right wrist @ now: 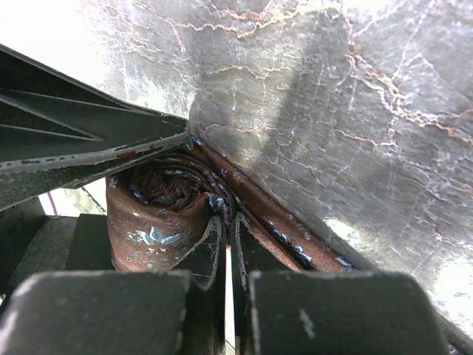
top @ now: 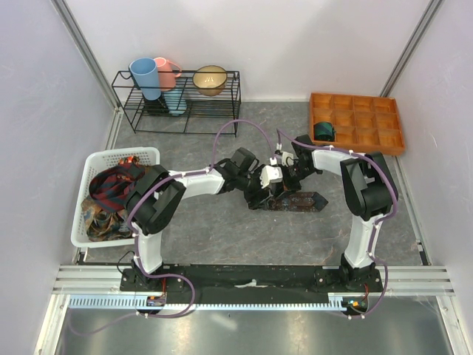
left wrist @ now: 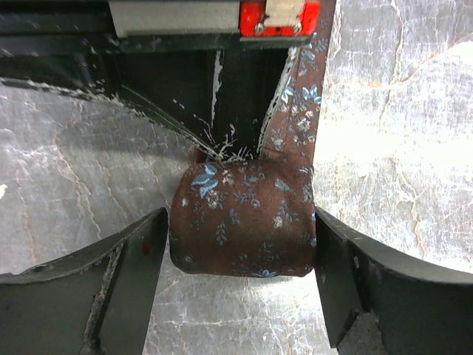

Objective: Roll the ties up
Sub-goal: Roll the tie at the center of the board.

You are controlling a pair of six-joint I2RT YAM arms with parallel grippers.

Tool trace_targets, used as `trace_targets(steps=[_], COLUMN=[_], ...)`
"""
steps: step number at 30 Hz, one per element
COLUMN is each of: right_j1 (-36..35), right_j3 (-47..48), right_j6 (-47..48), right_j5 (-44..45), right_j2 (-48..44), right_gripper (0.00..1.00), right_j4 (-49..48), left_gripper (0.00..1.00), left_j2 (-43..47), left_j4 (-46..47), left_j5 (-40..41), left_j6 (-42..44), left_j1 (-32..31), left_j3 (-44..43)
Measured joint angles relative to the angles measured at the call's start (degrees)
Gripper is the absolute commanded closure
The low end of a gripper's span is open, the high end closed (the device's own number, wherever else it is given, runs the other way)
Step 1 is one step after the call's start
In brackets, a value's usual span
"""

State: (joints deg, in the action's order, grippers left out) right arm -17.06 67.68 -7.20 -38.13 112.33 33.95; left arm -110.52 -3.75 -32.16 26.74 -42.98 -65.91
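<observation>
The maroon-brown tie is partly rolled at the table's middle (top: 275, 198), and its flat tail (top: 304, 201) lies to the right. In the left wrist view the roll (left wrist: 236, 237) sits between the fingers of my left gripper (left wrist: 240, 216), which stand against both its ends. My right gripper (right wrist: 227, 218) is shut, its tips pinching cloth at the spiral end of the roll (right wrist: 148, 225). In the top view the left gripper (top: 259, 191) and right gripper (top: 284, 179) meet over the roll. More ties (top: 111, 194) are piled in the basket. A rolled teal tie (top: 323, 132) sits in the tray.
A white basket (top: 83, 222) stands at the left. An orange compartment tray (top: 369, 122) is at the back right. A black wire rack (top: 222, 111) with cups and a bowl stands at the back. Walls close both sides.
</observation>
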Motion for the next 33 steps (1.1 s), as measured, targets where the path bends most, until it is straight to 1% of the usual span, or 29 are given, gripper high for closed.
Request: trace_targets(steps=[2, 5, 6, 8, 9, 12, 17, 18, 19, 20, 21, 22, 24, 26, 29, 33], right_j1=[-0.2, -0.48, -0.59, -0.74, -0.83, -1.03, -1.38, -1.49, -1.66, -1.9, -2.05, -2.12, -1.7, -0.46, 2.64, 6.19], right_j3=[0.0, 0.02, 0.09, 0.39, 0.74, 2.51, 7.45, 8.31, 8.87, 9.2, 9.33, 9.33, 9.29, 8.48, 6.47, 3.8], right_j6=[0.0, 0.0, 0.0, 0.0, 0.02, 0.09, 0.15, 0.15, 0.17, 0.28, 0.48, 0.66, 0.96, 0.83, 0.5, -0.13], right_j5=[0.42, 0.9, 0.92, 1.03, 1.18, 1.57, 1.7, 1.68, 1.66, 1.51, 1.31, 0.94, 0.22, -0.48, -1.05, -2.32], right_j2=[-0.13, -0.31, -0.31, -0.2, -0.04, 1.03, 4.24, 4.7, 5.01, 5.16, 5.18, 5.2, 5.16, 4.66, 2.69, 0.0], right_gripper=[1.0, 1.0, 1.0, 1.0, 1.0, 1.0, 1.0, 0.98, 0.94, 0.85, 0.82, 0.8, 0.73, 0.66, 0.63, 0.63], right_j4=[0.0, 0.0, 0.04, 0.26, 0.42, 1.18, 2.49, 2.45, 2.25, 2.08, 2.01, 2.08, 2.34, 2.29, 2.86, 2.95], left_gripper=[0.19, 0.28, 0.35, 0.44, 0.53, 0.65, 0.74, 0.79, 0.82, 0.85, 0.88, 0.9, 0.93, 0.94, 0.95, 0.96], left_j2=[0.0, -0.02, -0.15, -0.55, -0.79, -0.94, -0.74, -0.52, -0.15, 0.17, 0.63, 0.94, 1.46, 1.64, 1.64, 1.64], left_j4=[0.74, 1.84, 2.23, 2.58, 2.6, 2.75, 5.05, 5.7, 6.19, 6.54, 6.97, 7.15, 7.13, 6.78, 6.34, 4.79], left_j5=[-0.02, 0.0, 0.0, -0.15, -0.39, 0.22, 1.38, 1.53, 1.7, 1.9, 2.1, 2.12, 2.21, 2.29, 2.58, 2.8], left_j6=[-0.26, -0.87, -1.14, -1.7, -1.9, -2.25, -3.04, -3.08, -3.08, -3.08, -3.06, -3.04, -2.82, -2.47, -1.77, -0.48], left_j1=[0.0, 0.0, 0.0, 0.0, -0.02, -0.22, 1.42, 1.79, 2.03, 2.16, 2.25, 2.27, 2.25, 2.25, 2.25, 2.23], left_j3=[0.42, 0.42, 0.39, 0.28, 0.28, 0.31, 1.42, 1.92, 2.49, 2.99, 3.72, 4.15, 4.72, 4.79, 4.68, 4.0])
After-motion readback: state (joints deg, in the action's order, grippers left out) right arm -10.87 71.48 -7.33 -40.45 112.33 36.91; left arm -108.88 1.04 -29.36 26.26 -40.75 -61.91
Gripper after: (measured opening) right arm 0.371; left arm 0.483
